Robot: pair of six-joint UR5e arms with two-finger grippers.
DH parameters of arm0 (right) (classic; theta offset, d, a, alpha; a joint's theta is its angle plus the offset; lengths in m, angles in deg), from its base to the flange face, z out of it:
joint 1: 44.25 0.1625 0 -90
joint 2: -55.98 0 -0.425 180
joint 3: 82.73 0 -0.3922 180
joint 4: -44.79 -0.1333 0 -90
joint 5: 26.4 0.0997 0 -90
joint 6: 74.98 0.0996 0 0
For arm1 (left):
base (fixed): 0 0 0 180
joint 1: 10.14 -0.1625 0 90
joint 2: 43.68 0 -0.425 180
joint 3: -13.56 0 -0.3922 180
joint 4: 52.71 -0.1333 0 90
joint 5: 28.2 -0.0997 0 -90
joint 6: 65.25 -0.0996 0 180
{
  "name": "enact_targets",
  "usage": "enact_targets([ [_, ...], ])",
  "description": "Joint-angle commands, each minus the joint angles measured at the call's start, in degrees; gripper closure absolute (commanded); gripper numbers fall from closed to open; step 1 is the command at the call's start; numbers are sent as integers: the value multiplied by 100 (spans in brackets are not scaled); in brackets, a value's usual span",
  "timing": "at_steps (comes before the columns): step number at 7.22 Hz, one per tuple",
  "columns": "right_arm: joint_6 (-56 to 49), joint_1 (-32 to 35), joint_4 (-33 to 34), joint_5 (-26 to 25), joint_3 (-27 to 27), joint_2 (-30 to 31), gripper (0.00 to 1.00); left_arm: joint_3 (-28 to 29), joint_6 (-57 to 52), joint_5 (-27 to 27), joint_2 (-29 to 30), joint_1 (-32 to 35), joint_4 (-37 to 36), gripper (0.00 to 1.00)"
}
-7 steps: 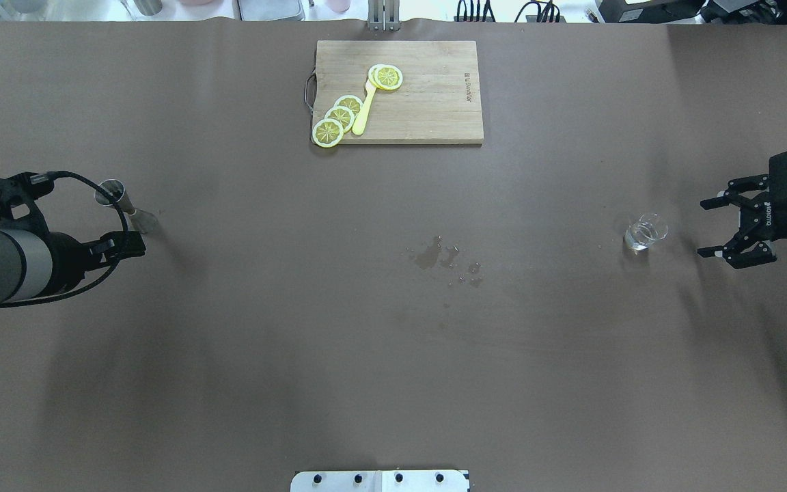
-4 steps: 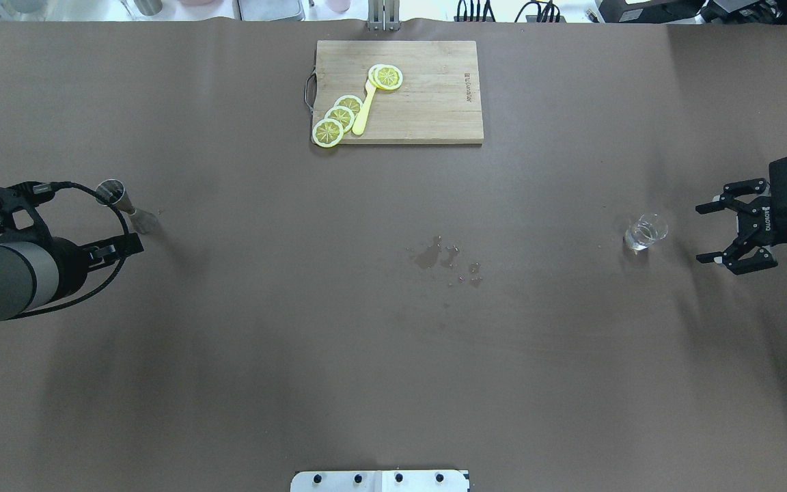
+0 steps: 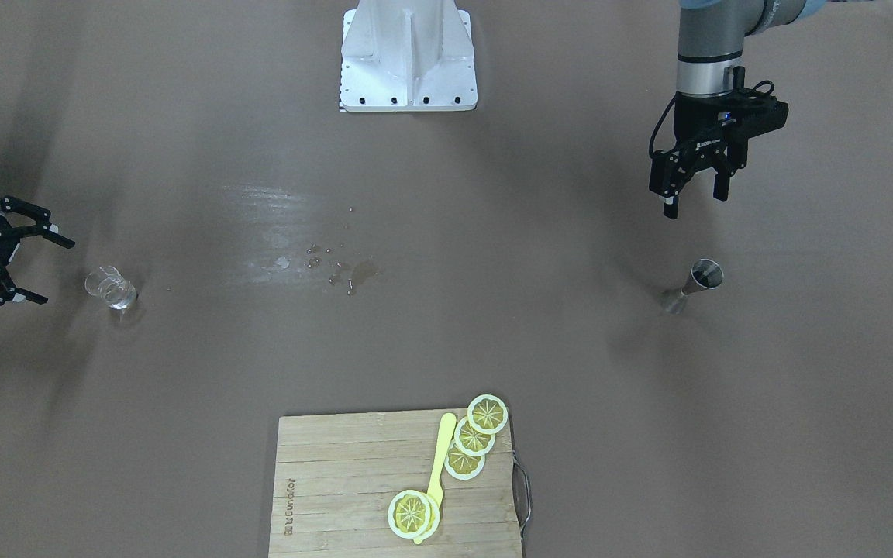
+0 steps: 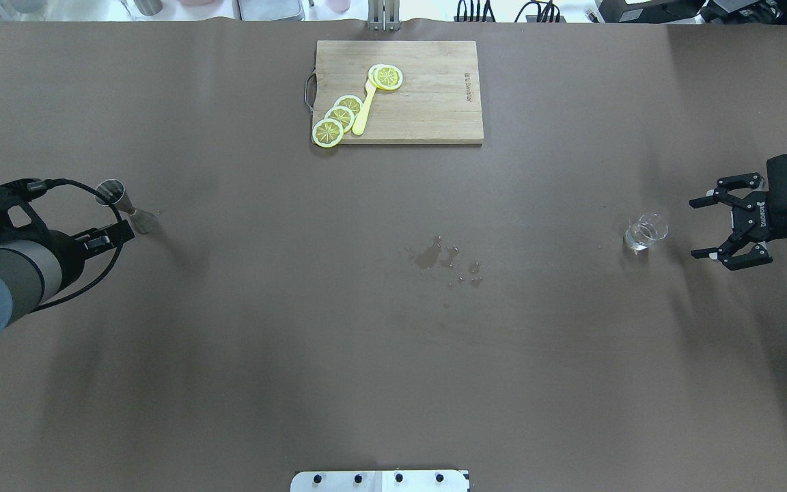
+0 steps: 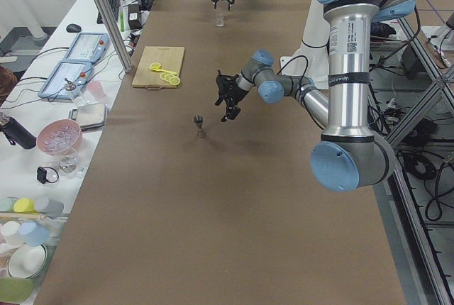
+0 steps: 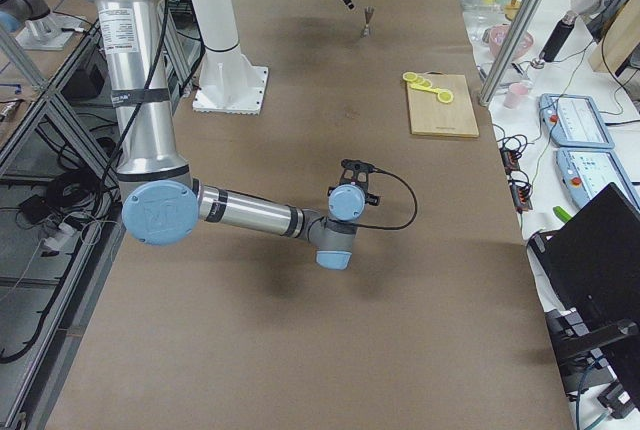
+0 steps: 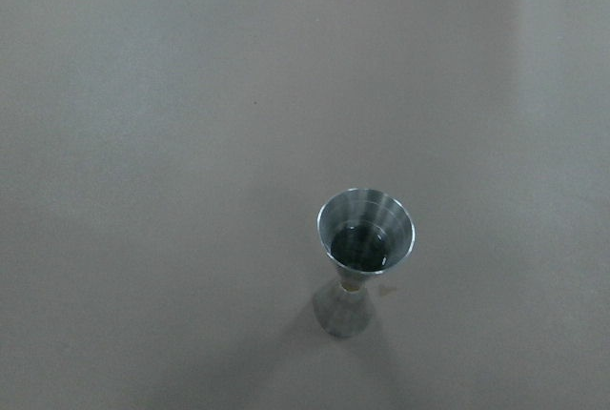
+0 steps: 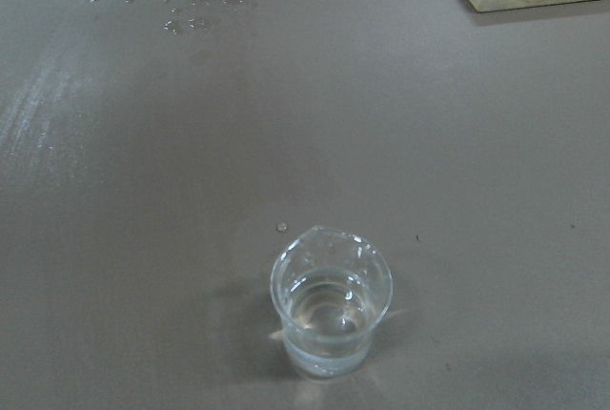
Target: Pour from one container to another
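Gaping right end effector near cup

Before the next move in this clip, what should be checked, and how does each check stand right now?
1. Glass cup upright and standing free: ok.
2. Right gripper open, facing the cup, not touching it: ok.
3. Jigger upright, mouth up: ok.
4. Left gripper open, clear of the jigger: ok.
5. Cup holds liquid to pour: ok, a little clear liquid shows.
6. Path between them dry: not ok, spill on the table at centre.
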Motion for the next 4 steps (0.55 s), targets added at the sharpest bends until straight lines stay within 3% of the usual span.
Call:
enact_targets([
  [1,-7,-19,-5,-40,-177,-125,1,104,135,-795,38,-336,-15,1],
  [4,37,-160,-5,-93,-353,-327,2,271,904,-1734,48,-729,2,1],
])
